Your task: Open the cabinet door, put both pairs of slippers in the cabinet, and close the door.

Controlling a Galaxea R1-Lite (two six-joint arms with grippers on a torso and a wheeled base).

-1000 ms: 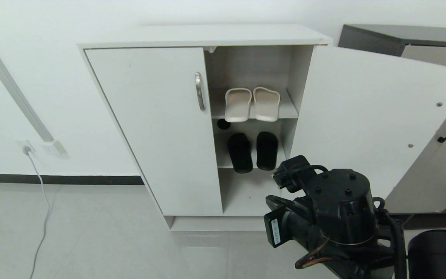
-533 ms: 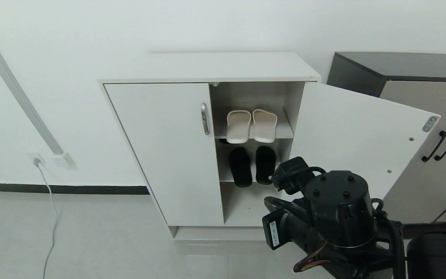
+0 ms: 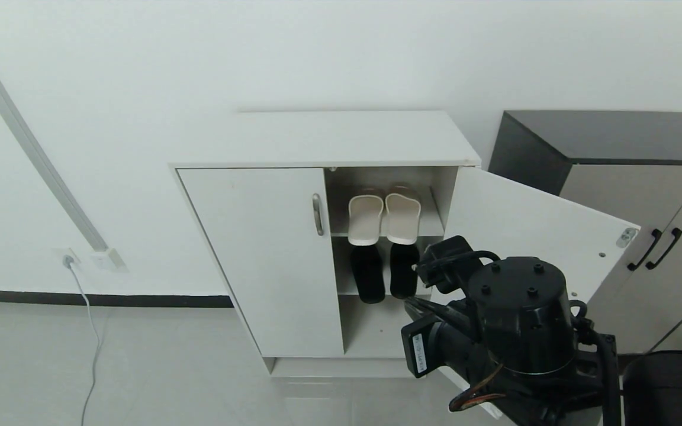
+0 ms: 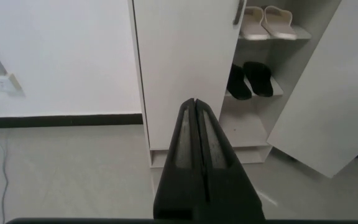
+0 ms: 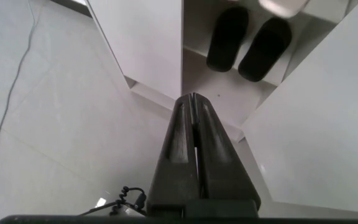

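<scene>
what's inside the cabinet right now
A beige pair of slippers sits on the upper shelf, a black pair on the shelf below. The shut left door covers the cabinet's left half, so nothing there can be seen.

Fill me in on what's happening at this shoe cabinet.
Both pairs of slippers are already inside the cabinet: the beige pair on the upper shelf, the black pair on the shelf below. The right door stands wide open and the left door is shut. The left pincer and the right pincer are both shut, hold nothing and are clear of the cabinet. Only closing the open door is left.
</scene>
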